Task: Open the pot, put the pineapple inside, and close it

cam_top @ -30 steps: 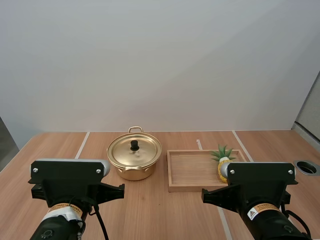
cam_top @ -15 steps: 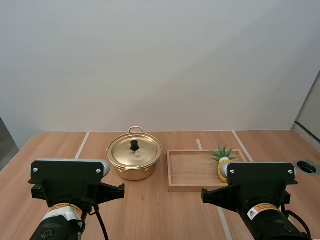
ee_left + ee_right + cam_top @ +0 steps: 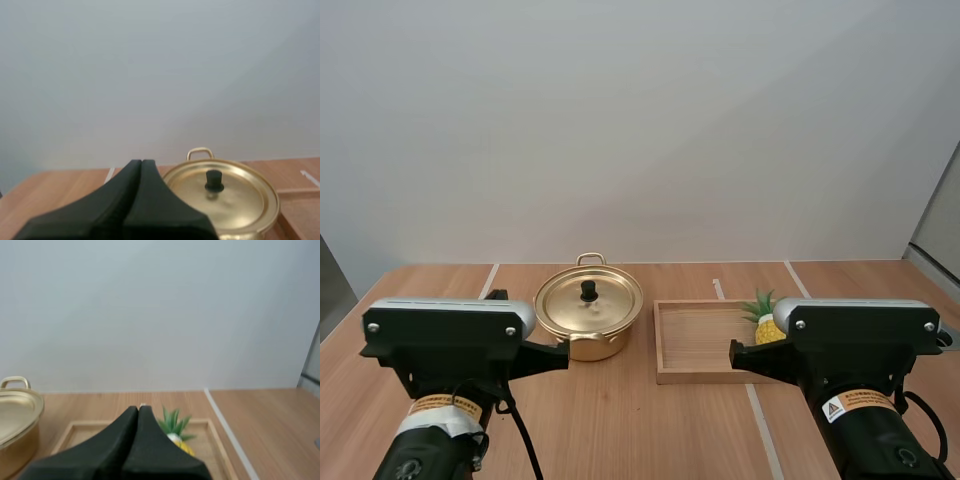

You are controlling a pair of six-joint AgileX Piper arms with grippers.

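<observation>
A gold pot (image 3: 588,316) stands on the table with its lid (image 3: 589,300) on, a black knob (image 3: 588,290) at the lid's middle. To its right lies a wooden tray (image 3: 700,340) with a small pineapple (image 3: 764,322) at its right end, partly hidden behind my right arm. My left gripper (image 3: 140,167) is shut, a dark wedge just short of the pot (image 3: 225,197). My right gripper (image 3: 138,412) is shut too, pointing over the tray (image 3: 70,435) just left of the pineapple (image 3: 175,432).
White tape lines (image 3: 486,282) run across the wooden tabletop. A round grey hole (image 3: 942,336) sits at the table's right edge. Both arm bases fill the near side of the table.
Both arms have risen and shifted a little outward in the high view. The pot, tray and pineapple have not moved.
</observation>
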